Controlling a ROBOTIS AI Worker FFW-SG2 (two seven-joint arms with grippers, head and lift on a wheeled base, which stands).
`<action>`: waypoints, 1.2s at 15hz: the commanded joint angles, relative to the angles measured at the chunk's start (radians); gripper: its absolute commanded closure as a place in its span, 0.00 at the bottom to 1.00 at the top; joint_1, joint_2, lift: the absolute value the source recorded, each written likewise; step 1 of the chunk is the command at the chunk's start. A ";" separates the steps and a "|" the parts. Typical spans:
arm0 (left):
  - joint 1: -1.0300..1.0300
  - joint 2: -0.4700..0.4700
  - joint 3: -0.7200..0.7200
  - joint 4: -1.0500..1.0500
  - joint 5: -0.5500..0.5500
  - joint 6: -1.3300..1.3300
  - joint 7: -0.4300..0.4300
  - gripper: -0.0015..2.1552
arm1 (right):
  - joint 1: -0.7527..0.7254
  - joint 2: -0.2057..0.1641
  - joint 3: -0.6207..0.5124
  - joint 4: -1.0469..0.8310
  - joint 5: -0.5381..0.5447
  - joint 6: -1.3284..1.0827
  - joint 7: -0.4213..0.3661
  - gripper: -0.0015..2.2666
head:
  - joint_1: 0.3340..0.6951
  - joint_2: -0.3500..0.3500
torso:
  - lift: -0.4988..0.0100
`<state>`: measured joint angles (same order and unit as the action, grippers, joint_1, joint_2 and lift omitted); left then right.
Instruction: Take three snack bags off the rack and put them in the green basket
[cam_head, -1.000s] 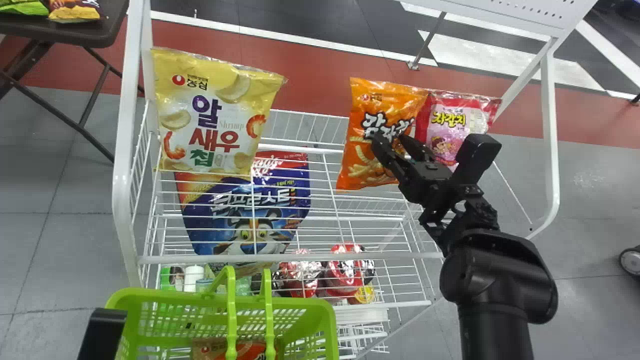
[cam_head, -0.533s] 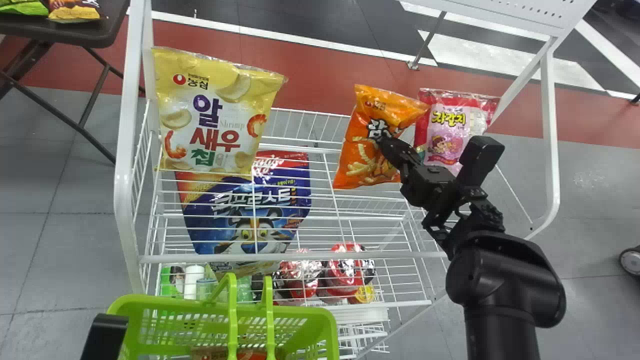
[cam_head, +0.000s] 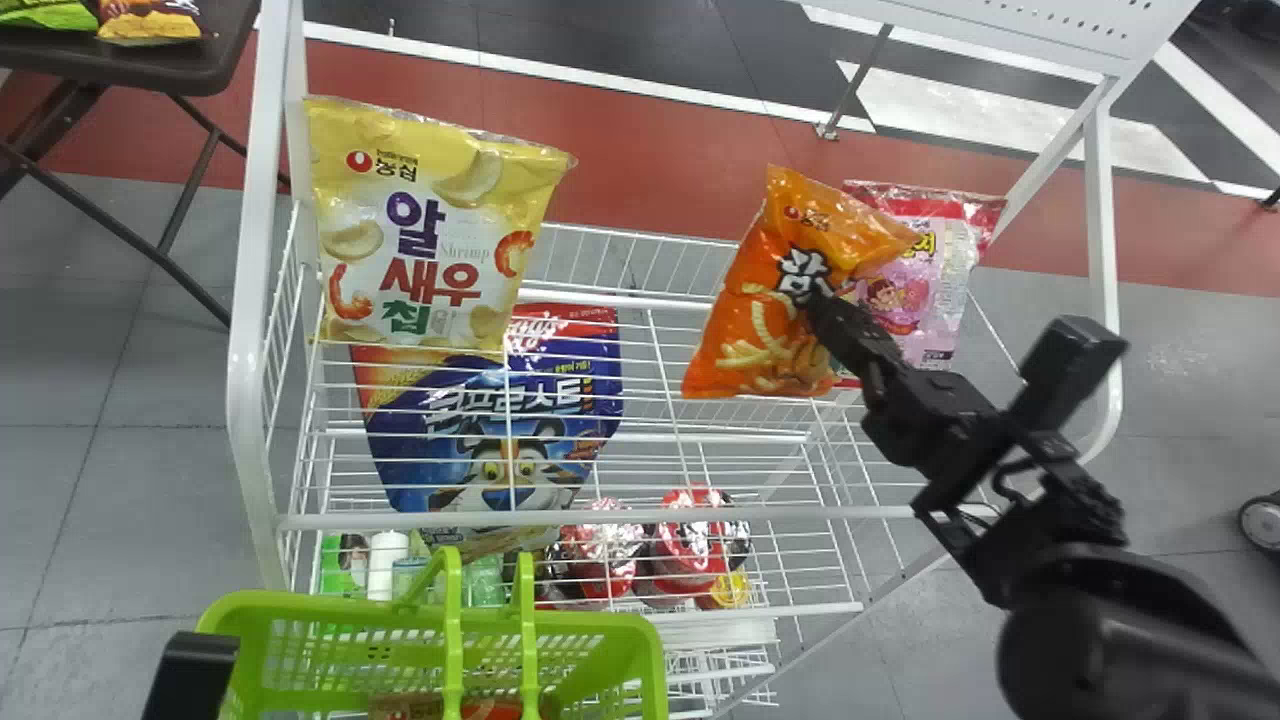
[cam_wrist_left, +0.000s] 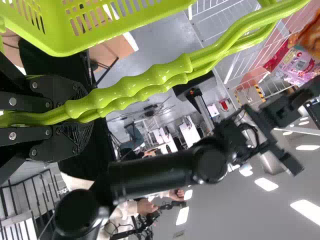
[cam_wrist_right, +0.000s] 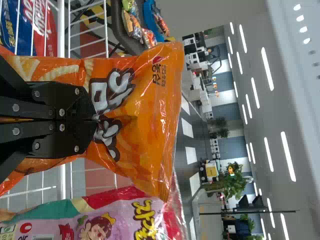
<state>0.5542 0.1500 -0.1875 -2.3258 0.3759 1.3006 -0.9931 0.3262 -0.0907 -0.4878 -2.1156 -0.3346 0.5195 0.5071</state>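
My right gripper (cam_head: 818, 308) is shut on the front of the orange snack bag (cam_head: 745, 345), which tilts above the rack's right side. In the right wrist view the gripper (cam_wrist_right: 94, 120) pinches the orange bag (cam_wrist_right: 150, 120) into creases. Partly behind it is the pink snack bag (cam_head: 925, 275). A yellow snack bag (cam_head: 430, 220) stands at the rack's left. The green basket (cam_head: 345, 665) is at the bottom edge, with a bag (cam_head: 405, 708) inside. Beside it shows a black part of my left arm (cam_head: 192, 670); in the left wrist view my left gripper (cam_wrist_left: 80, 117) is shut on the basket's handles (cam_wrist_left: 145, 85).
The white wire rack (cam_head: 640, 515) has side posts left and right and a perforated panel (cam_head: 1060, 25) at the back right. A blue cereal bag (cam_head: 500, 420) and red-lidded cups (cam_head: 690, 540) sit lower. A dark table (cam_head: 120, 55) with bags stands at the far left.
The right gripper's fingers have shut on the orange bag, which has tilted, then moved right with the gripper across part of the pink bag. The basket has shifted slightly down and left.
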 joint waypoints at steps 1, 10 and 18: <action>0.007 -0.001 0.020 -0.010 0.001 -0.007 0.002 0.77 | 0.065 0.006 -0.077 -0.158 -0.076 0.256 0.054 0.99 | 1.00 0.00 | 0.94; 0.010 -0.017 0.088 -0.021 0.051 -0.022 -0.007 0.77 | 0.142 0.052 -0.337 -0.492 -0.350 1.053 0.133 0.99 | 1.00 0.00 | 0.94; 0.009 -0.021 0.072 -0.024 0.051 -0.028 -0.012 0.77 | 0.172 0.071 -0.055 -0.386 -0.270 1.053 0.116 0.99 | 1.00 0.00 | 0.94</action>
<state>0.5630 0.1289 -0.1176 -2.3500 0.4255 1.2726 -1.0028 0.4891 -0.0176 -0.6126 -2.5336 -0.6466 1.5609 0.6234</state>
